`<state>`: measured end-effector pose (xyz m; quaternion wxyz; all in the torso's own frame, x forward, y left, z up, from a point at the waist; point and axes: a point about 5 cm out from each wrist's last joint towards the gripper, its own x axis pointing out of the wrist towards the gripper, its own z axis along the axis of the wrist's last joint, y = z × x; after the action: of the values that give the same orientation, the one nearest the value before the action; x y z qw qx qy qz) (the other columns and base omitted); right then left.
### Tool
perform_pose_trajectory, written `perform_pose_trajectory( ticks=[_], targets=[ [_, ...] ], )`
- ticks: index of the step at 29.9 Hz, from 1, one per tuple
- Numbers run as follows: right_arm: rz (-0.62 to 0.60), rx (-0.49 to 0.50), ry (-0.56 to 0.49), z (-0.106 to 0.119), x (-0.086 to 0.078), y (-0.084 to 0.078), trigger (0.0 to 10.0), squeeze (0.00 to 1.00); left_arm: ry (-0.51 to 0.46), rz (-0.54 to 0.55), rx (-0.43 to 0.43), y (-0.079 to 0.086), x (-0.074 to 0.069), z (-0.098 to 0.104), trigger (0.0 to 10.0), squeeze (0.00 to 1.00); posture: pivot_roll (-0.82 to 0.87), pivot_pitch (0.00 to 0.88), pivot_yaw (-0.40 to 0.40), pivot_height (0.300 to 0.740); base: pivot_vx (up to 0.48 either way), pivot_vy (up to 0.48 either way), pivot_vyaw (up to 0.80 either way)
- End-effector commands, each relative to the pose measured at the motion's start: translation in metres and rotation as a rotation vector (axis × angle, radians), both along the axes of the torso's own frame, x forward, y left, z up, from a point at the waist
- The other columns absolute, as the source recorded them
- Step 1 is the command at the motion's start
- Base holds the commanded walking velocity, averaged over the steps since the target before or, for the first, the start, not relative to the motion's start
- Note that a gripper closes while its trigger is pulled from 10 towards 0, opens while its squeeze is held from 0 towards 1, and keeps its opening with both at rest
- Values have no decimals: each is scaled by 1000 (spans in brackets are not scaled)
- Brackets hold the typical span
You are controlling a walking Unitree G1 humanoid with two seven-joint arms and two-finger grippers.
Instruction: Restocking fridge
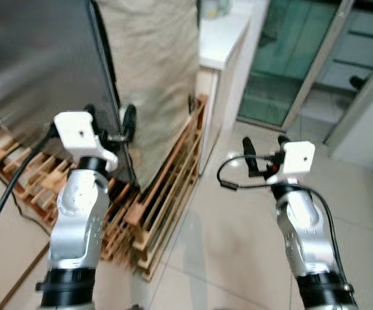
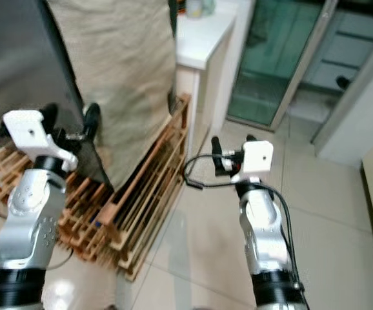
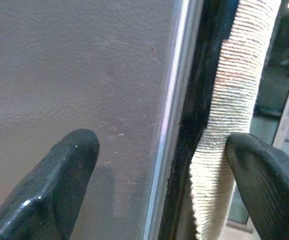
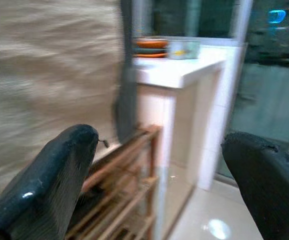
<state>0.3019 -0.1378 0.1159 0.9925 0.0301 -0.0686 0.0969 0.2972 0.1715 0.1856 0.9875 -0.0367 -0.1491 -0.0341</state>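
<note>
Left eye: we see the fridge (image 1: 38, 58) upper left, door shut; left gripper (image 1: 112, 123) at its edge, fingers apart, holding nothing. We judge the step as opening the door; next, hook that edge and pull.

Right eye: right gripper (image 2: 231, 152) mid-frame over the floor (image 2: 193, 252), spread, empty.

Left wrist: door edge and cloth (image 3: 229, 100) between the fingers.

Right wrist: counter (image 4: 179, 70) ahead. No writing readable.
</note>
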Motion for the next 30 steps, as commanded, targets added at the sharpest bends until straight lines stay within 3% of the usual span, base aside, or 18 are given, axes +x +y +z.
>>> perform_pose_trajectory(
  ticks=[1,8,12,17,21,22,30],
  targets=[
    [-13,-11,4,-3,-2,-7,10000,0,-6,116,-13,24,3,7,10000,0,-123,0,-24,740,0,0,0],
    [0,-11,17,-6,-3,-6,10000,0,34,78,30,24,7,6,10000,0,-119,0,-27,740,0,0,0],
    [4,-8,32,-9,-3,-6,10000,0,60,-20,66,16,13,6,10000,0,-121,0,-28,740,0,0,0],
    [6,-12,42,-12,-3,-7,10000,0,117,-98,-69,13,15,3,10000,0,-127,0,-26,740,0,0,0],
    [6,-15,44,-12,-3,-8,10000,0,126,-126,-101,12,15,3,10000,0,-129,0,-24,740,0,0,0],
    [4,-19,47,-12,-3,-10,10000,0,123,-179,-103,7,13,6,10000,0,-128,0,-25,740,0,0,0],
    [11,-30,57,-15,-1,-10,10000,0,136,-274,-23,-8,9,5,10000,0,-120,0,-31,740,0,0,0]
  ],
)
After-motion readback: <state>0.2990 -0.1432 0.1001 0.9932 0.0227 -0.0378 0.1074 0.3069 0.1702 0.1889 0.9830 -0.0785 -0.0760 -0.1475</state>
